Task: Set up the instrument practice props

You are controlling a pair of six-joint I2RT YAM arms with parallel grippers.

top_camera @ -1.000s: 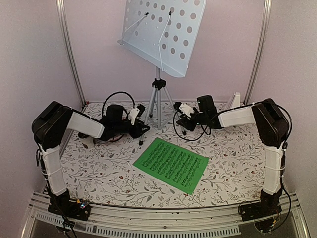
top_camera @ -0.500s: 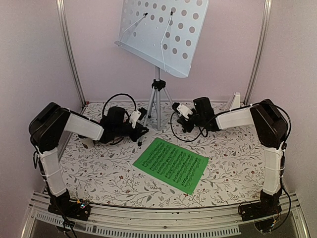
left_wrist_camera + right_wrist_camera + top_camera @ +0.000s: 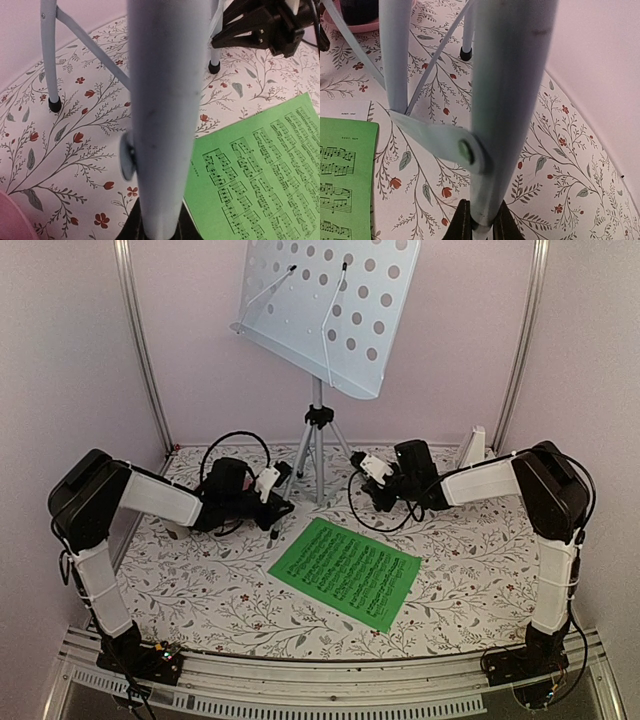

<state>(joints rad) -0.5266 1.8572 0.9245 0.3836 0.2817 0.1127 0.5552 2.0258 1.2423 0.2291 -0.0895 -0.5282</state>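
Observation:
The pale grey music stand (image 3: 325, 310) stands at the back middle, its hole-punched desk tilted above the tripod (image 3: 318, 435). My left gripper (image 3: 281, 502) is shut on the tripod's left front leg (image 3: 160, 100), with dark fingers either side of it low in the left wrist view (image 3: 159, 229). My right gripper (image 3: 360, 468) is shut on the right leg (image 3: 510, 90), clamped near its lower end (image 3: 482, 224). A green sheet of music (image 3: 346, 571) lies flat in front of the stand, a white sheet's corner (image 3: 345, 109) showing under it. The small white metronome (image 3: 473, 445) stands at the back right.
A pink plate (image 3: 340, 22) with a dark cup on it sits behind the left arm, mostly hidden in the top view. Pink walls and metal posts (image 3: 140, 350) close the back and sides. The other tripod feet (image 3: 55, 105) rest on the floral tablecloth (image 3: 200, 580).
Both grippers have closed onto the tripod legs. The left arm has drawn slightly left, and the stand's desk has stayed in about the same place.

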